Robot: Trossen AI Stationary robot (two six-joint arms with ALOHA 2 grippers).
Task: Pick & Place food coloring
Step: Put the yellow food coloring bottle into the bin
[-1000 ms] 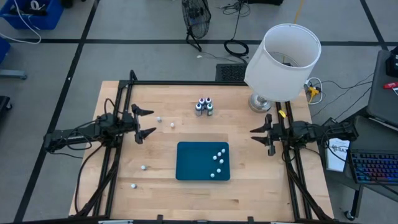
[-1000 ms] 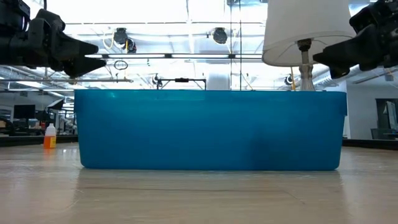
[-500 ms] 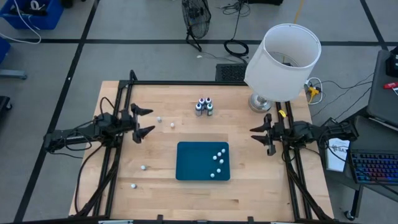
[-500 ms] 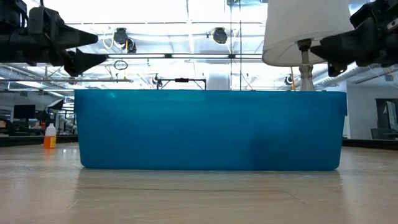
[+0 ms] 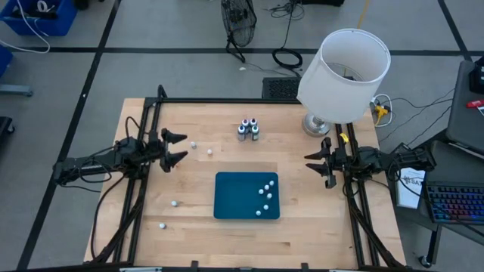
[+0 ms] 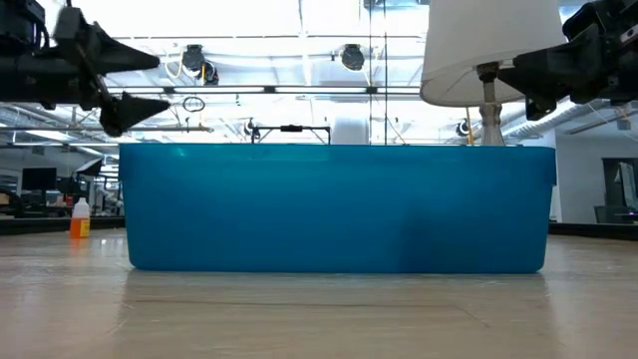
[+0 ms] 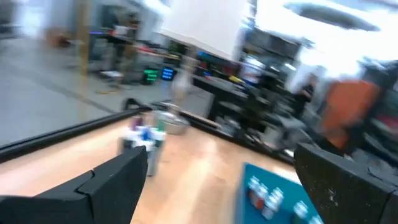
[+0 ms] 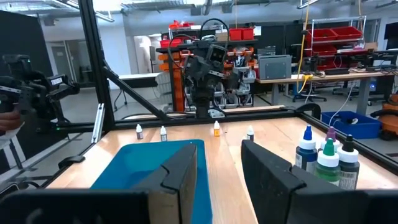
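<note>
left hand [image 5: 175, 147] spread wide, empty, raised over desk [image 5: 302, 227] left side, likely lining up on loose food coloring [image 5: 193, 144] just right of it | more bottles sat in teal tray [image 5: 231, 198] at centre, two lay near-left | right hand [image 5: 318, 165] narrowly parted, empty, parked right

A white-shaded lamp [image 5: 345, 74] stands at the far right corner of the wooden counter [image 5: 197, 234]. A teal tray [image 5: 236, 198] sits near the counter's middle. A wire fan [image 5: 237, 21] stands on the floor beyond.
</note>
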